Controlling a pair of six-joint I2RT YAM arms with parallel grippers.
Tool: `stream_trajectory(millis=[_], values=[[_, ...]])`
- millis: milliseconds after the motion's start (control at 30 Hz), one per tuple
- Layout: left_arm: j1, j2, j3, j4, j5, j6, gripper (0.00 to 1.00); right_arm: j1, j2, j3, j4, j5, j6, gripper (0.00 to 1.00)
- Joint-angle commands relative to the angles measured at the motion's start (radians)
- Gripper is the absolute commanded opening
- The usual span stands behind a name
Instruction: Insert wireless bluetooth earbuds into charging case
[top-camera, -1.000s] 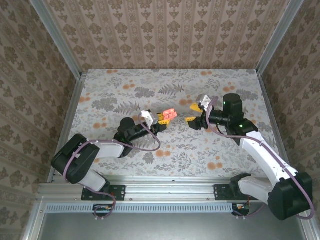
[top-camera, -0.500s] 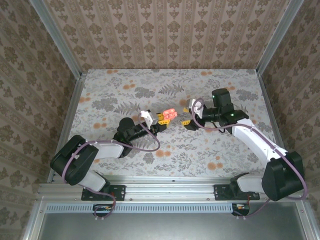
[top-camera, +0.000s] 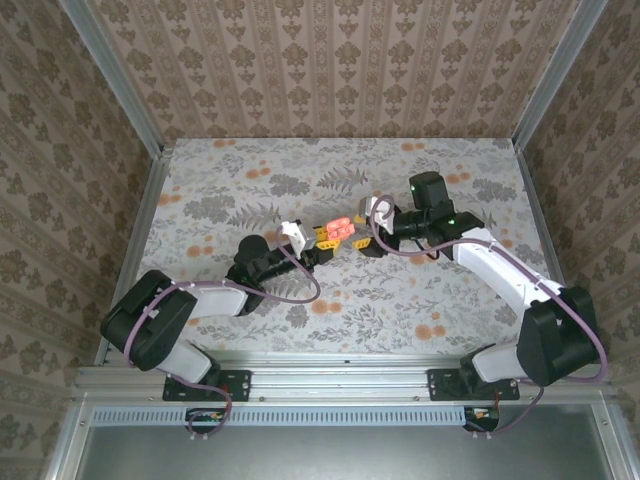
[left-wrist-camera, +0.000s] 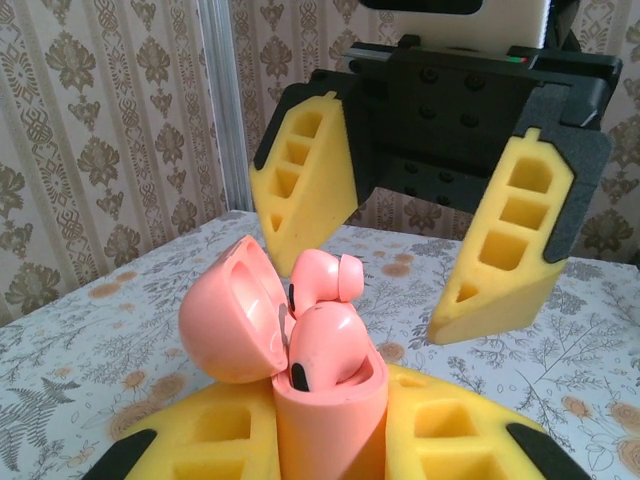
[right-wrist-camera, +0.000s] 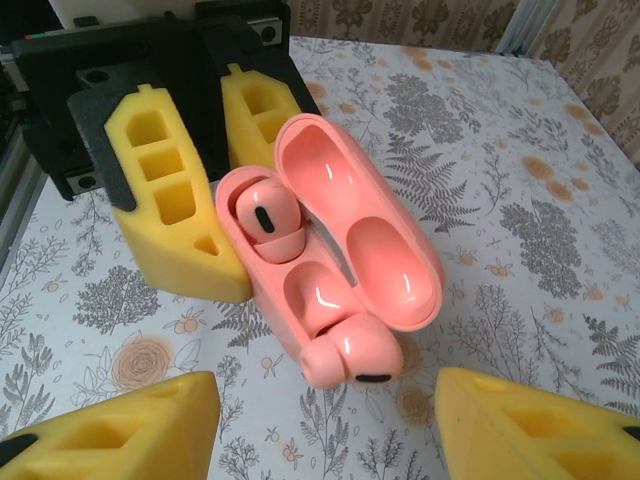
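My left gripper (top-camera: 322, 238) is shut on a coral-pink charging case (top-camera: 338, 227) near mid-table and holds it with the lid (right-wrist-camera: 385, 225) swung open. One pink earbud (right-wrist-camera: 262, 210) sits in its socket. The second earbud (right-wrist-camera: 355, 355) lies askew across the case's end, over the rim of the empty socket (right-wrist-camera: 318, 295). My right gripper (right-wrist-camera: 325, 415) is open just right of the case, one yellow finger on each side of the askew earbud, touching nothing. From the left wrist the case (left-wrist-camera: 330, 410) stands between my yellow pads, with the right gripper (left-wrist-camera: 368, 292) beyond.
Floral tablecloth (top-camera: 250, 180) covers the table, with wallpapered walls and aluminium posts (top-camera: 150, 160) around it. Both arms meet at the centre, fingertips a few centimetres apart.
The right arm has swung left toward the case held by the left gripper, and its jaws have narrowed a little. The left arm and the case have stayed put.
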Motion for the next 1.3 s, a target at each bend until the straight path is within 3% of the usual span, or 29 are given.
stream_trajectory(millis=[0,1267], values=[[0.003,-0.027,-0.006,-0.006,0.018,0.011,0.10,0.009,0.028,0.029,0.005,-0.017,-0.026,0.59],[0.004,-0.039,-0.007,-0.032,-0.009,0.028,0.09,0.015,-0.050,0.001,-0.058,-0.056,-0.036,0.44]])
